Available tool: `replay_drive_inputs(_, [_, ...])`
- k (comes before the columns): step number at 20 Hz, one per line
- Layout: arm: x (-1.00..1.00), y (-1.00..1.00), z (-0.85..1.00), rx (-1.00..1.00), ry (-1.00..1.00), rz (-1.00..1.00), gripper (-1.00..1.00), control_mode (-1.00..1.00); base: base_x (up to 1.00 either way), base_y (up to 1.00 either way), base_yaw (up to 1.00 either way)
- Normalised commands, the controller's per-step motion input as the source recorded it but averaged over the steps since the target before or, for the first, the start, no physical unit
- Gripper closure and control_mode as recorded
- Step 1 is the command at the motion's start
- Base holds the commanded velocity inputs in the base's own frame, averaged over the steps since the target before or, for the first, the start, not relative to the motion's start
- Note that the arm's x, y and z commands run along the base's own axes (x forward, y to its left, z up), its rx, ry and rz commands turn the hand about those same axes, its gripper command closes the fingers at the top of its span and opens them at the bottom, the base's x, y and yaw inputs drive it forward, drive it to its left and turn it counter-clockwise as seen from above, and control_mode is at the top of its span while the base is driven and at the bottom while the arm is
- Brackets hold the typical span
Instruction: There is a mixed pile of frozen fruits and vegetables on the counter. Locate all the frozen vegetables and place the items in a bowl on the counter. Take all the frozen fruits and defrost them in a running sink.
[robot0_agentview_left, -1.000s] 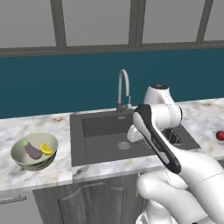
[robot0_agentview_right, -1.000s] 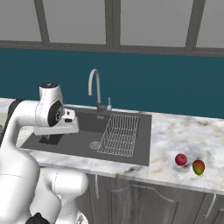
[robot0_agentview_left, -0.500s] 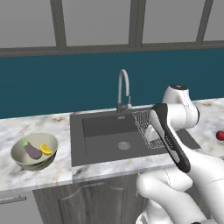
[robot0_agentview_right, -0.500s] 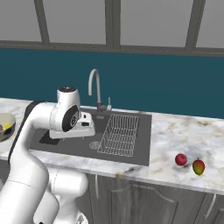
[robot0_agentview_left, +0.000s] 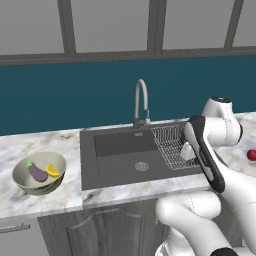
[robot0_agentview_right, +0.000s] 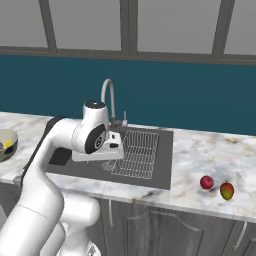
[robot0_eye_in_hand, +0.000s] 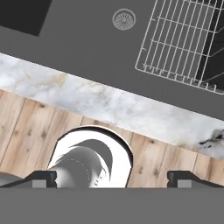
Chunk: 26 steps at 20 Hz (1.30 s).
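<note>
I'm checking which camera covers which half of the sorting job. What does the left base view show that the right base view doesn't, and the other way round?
Left base view alone: the full view of the dark purple eggplant and yellow-orange piece lying inside the pale beige-green bowl. Right base view alone: the larger orange-red fruit on the white marble counter. Both: the glossy red round fruit, dark grey sink, wire dish rack and curved chrome faucet.

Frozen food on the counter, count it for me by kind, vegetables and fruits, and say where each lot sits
Vegetables: 2, the eggplant and yellow-orange piece, both in the bowl.
Fruits: 2, the red fruit and orange-red fruit, on the counter right of the sink.
Total: 4.
</note>
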Motion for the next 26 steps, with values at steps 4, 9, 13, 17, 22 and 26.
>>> replay_drive_inputs(4, [0.0,-0.76,0.0,0.0,0.05,-0.08,-1.0,-1.0,0.0,0.0,0.0])
replay_drive_inputs(9, [0.0,-0.55,0.0,-0.09,0.12,-0.24,-1.0,-1.0,0.0,0.0,0.0])
replay_drive_inputs(13, [0.0,-0.65,0.0,-0.11,0.11,-0.34,-1.0,-1.0,0.0,0.0,0.0])
replay_drive_inputs(17, [0.0,-0.79,0.0,-0.07,0.07,-0.34,-1.0,-1.0,0.0,0.0,0.0])
replay_drive_inputs(22, [0.0,-0.94,0.0,-0.06,0.0,-0.3,-1.0,-1.0,0.0,0.0,0.0])
replay_drive_inputs(26, [0.01,-0.93,-0.04,-0.07,0.0,-0.23,-1.0,-1.0,0.0,0.0,0.0])
